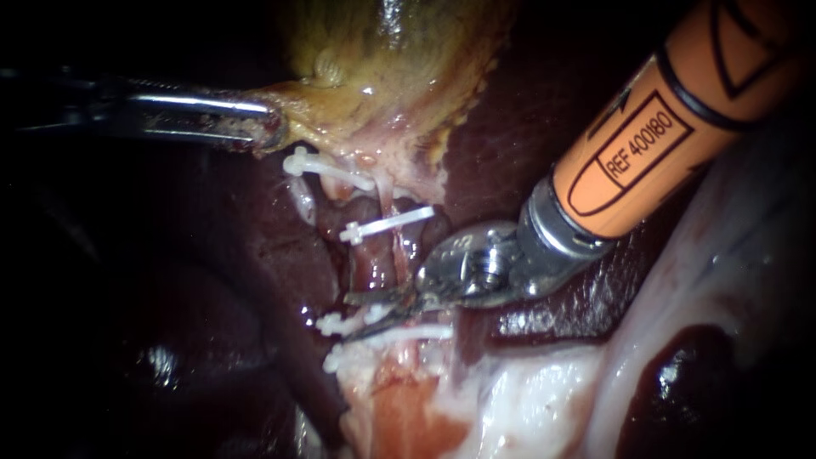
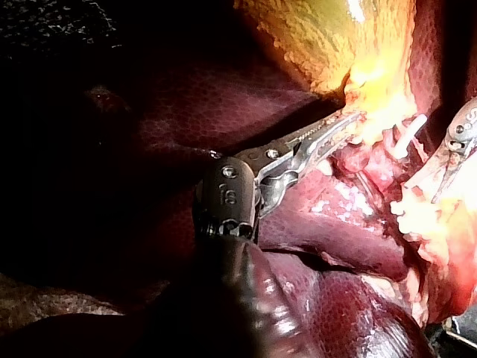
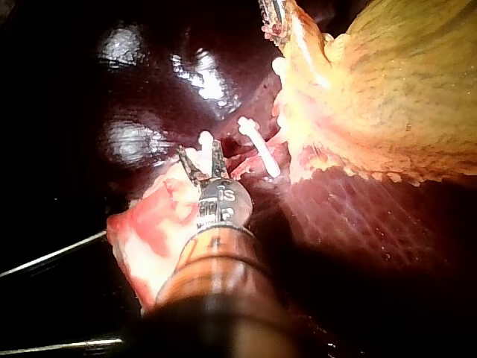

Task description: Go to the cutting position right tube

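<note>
The right tube (image 1: 397, 255) is running down the middle of the endoscope view as a thin pink strand. It is passing from the gallbladder (image 1: 382, 76) neck, under an upper clip (image 1: 387, 223), toward two lower clips (image 1: 399, 333). The right tool (image 1: 365, 313) is lying across the tube's lower stretch, close beside those lower clips, with its jaws parted and gripping nothing. The right wrist view is showing the same tool (image 3: 199, 149) spread in a narrow V. I judge this placement is aiming at a cut between the clips, so that each end would be sealed. The left tool (image 1: 270, 127) is clenching the gallbladder's yellow edge and appears to be drawing it sideways, which is stretching the tube clear of the liver (image 1: 255, 280). Whether the tube is actually sitting between the parted jaws is hard to make out, because clips and glare are crowding that spot. The left tool's shaft is fading into darkness.
</note>
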Controlling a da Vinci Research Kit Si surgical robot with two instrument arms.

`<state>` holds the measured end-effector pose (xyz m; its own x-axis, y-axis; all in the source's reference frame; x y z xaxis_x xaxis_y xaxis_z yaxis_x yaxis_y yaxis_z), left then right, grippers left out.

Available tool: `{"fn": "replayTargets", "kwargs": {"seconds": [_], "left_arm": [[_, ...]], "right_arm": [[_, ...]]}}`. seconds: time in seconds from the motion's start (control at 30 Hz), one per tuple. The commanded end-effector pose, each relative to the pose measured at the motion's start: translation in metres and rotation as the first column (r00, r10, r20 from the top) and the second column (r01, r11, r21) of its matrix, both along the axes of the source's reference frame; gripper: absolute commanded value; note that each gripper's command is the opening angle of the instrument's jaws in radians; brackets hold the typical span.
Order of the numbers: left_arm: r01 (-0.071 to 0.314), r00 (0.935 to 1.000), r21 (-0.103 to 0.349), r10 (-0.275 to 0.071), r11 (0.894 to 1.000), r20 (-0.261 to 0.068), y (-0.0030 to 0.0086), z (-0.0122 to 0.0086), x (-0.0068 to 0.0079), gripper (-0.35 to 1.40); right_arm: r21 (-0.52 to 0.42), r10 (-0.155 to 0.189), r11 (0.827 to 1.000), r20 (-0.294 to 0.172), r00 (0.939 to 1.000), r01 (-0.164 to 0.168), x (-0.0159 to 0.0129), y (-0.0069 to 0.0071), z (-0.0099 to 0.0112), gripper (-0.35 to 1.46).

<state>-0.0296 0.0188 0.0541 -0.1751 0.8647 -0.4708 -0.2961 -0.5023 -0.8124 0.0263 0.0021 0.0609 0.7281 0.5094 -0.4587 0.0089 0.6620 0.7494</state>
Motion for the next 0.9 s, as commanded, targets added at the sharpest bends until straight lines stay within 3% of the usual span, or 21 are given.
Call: {"fn": "replayTargets", "kwargs": {"seconds": [0.03, 0.17, 0.33, 0.4, 0.5, 0.57, 0.73, 0.9], "left_arm": [[0.000, 1.0000, 0.000, 0.000, 1.000, 0.000, 0.0000, 0.0000, 0.0000, -0.35], [0.000, 1.0000, 0.000, 0.000, 1.000, 0.000, 0.0000, 0.0000, 0.0000, -0.35], [0.000, 1.0000, 0.000, 0.000, 1.000, 0.000, 0.0000, 0.0001, 0.0000, -0.35], [0.000, 1.0000, 0.000, 0.000, 1.000, 0.000, 0.0000, 0.0000, 0.0001, -0.35], [0.001, 1.0000, -0.001, -0.001, 1.000, -0.001, 0.0000, 0.0000, 0.0002, -0.35], [0.001, 1.0000, -0.001, -0.001, 1.000, -0.001, 0.0000, 0.0000, 0.0003, -0.35], [0.002, 1.0000, 0.000, -0.002, 1.000, -0.002, 0.0001, -0.0001, 0.0006, -0.35], [0.007, 1.0000, 0.001, -0.007, 1.000, -0.006, 0.0005, -0.0005, 0.0011, -0.35]], "right_arm": [[0.001, 0.000, 1.000, 0.000, 1.0000, 0.000, 0.0000, 0.0001, -0.0001, 0.57], [0.000, -0.003, 1.000, -0.004, 1.0000, 0.003, -0.0002, 0.0004, -0.0004, 0.75], [0.012, -0.003, 1.000, -0.014, 0.9999, 0.003, -0.0006, 0.0012, -0.0013, 1.21], [0.027, 0.006, 1.000, -0.038, 0.9993, -0.005, -0.0012, 0.0017, -0.0020, 1.32], [0.045, 0.046, 0.998, -0.091, 0.9948, -0.042, -0.0027, 0.0025, -0.0033, 1.42], [0.060, 0.071, 0.996, -0.122, 0.9900, -0.064, -0.0038, 0.0031, -0.0039, 1.42], [0.063, 0.083, 0.995, -0.122, 0.9890, -0.076, -0.0065, 0.0046, -0.0048, 1.42], [0.057, 0.082, 0.996, -0.125, 0.9887, -0.075, -0.0076, 0.0052, -0.0038, 1.39]]}}
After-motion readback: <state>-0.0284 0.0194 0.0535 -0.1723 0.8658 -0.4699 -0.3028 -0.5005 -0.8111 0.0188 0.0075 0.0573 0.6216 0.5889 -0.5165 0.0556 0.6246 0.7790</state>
